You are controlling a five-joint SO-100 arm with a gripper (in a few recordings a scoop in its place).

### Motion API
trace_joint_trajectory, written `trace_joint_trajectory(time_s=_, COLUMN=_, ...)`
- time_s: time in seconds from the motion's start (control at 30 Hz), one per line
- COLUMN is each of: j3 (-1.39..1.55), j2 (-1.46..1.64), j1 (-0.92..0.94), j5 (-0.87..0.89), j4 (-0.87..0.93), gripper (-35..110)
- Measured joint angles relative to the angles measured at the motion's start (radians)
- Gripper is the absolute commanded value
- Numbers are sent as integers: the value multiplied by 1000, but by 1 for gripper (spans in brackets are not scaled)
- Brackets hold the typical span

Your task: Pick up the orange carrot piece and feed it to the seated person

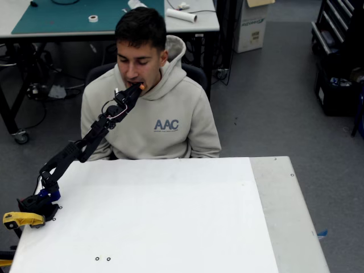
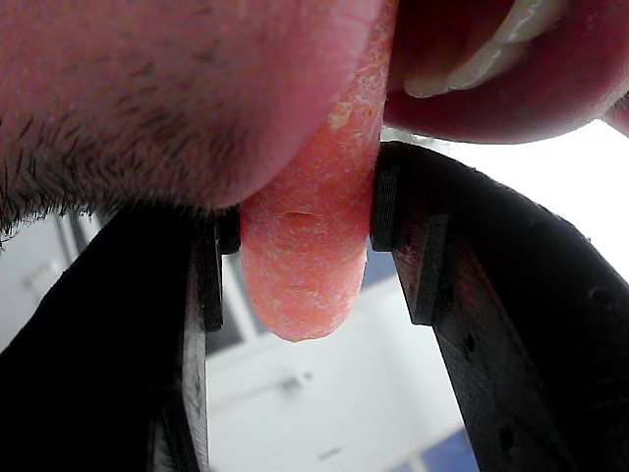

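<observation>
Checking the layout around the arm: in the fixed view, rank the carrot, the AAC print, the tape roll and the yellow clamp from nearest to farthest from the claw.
1. Carrot: in the claw, at the person's mouth.
2. AAC print: on the chest, lower right of the claw.
3. Tape roll: on the green mat behind, upper left.
4. Yellow clamp: at the arm's base, lower left table edge.

Orange carrot piece [image 2: 310,246], black hand [image 1: 137,89], beige hoodie [image 1: 165,122], white table [image 1: 170,216]

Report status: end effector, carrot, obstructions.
End effector shut on orange carrot piece, raised at the seated person. Carrot tip at the open mouth. Nothing between them.
</observation>
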Motion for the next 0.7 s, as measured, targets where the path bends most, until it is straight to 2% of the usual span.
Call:
trace_joint_trajectory(time_s=0.13, j3=0, j2=0, j1=2, j5=0, j4=0, gripper=4)
trace_joint_trajectory(time_s=0.4, j3=0, j2=0, j1=14, j5=0, j4=0, gripper=30)
trace_joint_trajectory(time_s=0.7, j3=0, j2=0, j1=26, j5=0, j4=0, gripper=25)
